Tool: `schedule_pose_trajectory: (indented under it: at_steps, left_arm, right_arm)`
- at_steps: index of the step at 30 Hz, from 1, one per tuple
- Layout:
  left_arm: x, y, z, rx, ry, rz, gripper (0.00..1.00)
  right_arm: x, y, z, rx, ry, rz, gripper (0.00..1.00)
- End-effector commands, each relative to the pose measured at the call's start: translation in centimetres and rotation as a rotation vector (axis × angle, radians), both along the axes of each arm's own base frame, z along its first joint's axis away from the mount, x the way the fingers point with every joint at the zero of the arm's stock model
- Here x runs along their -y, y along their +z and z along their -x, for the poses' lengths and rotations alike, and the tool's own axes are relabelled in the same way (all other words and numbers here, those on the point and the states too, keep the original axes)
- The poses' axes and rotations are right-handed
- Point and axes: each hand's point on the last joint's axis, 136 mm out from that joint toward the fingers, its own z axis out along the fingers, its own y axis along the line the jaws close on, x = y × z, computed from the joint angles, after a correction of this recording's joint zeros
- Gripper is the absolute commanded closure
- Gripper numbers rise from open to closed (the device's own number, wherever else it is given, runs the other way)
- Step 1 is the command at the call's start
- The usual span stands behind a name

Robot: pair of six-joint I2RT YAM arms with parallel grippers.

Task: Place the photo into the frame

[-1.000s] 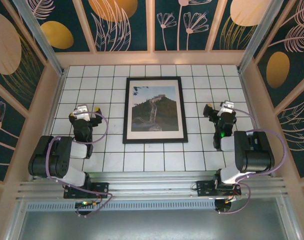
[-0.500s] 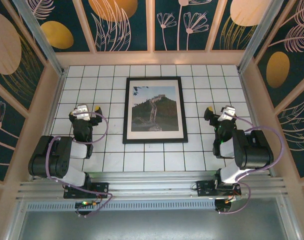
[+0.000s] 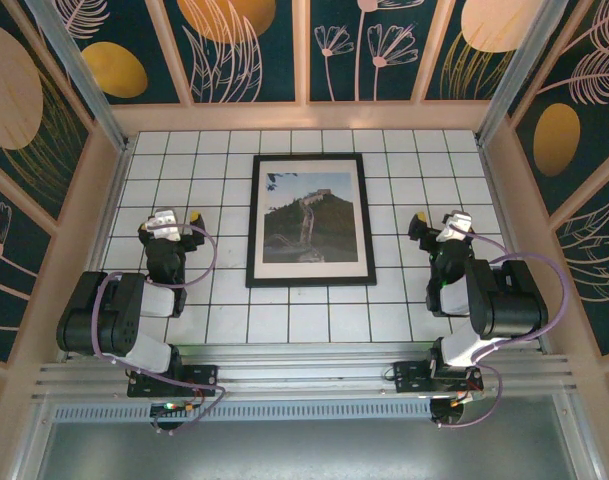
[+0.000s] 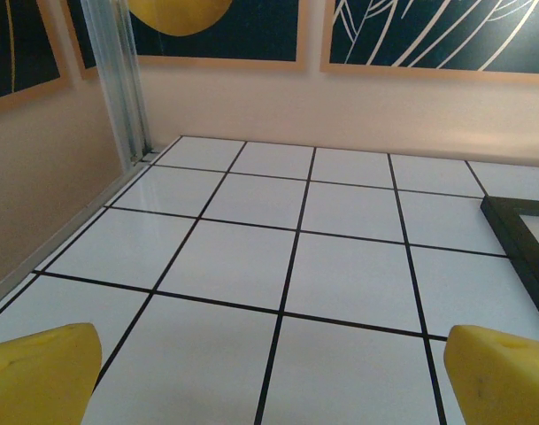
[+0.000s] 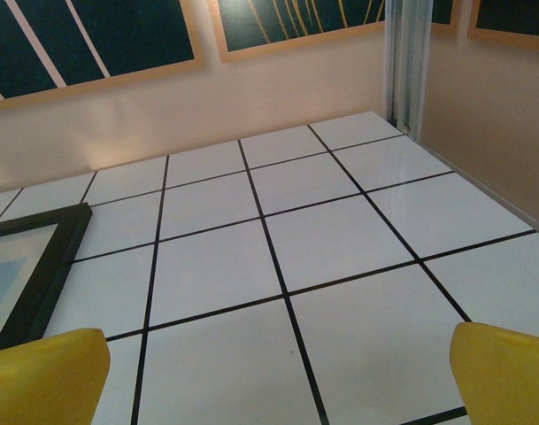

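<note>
By the worktop's [image 3: 284, 325] right edge, the right pincer [image 3: 439, 223] has been shifted slightly — it and the left pincer [image 3: 177, 222] are spread wide, empty.

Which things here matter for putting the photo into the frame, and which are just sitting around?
For the job:
- the photo, lying within the frame
- the frame, flat on the tiles
- left pincer and right pincer, both open and empty

Just there:
- the tiled table
- the leaf-patterned wall panels
</note>
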Motion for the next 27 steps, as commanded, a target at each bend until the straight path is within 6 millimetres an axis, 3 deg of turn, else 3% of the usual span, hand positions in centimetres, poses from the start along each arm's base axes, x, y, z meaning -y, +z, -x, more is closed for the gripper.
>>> schedule_pose_trajectory:
  at_steps: [1,27]
  left_arm:
    - [-0.23,0.83,-0.02,0.037,0.003,-0.001,0.01]
    - [-0.23,0.73,-0.06,0.033,0.002,-0.001,0.01]
  right_arm:
    - [0.13,1.04,-0.11,0.041,-0.015,0.018,0.01]
    - [-0.82,1.12,-0.03,0.045,0.014,0.054,0.01]
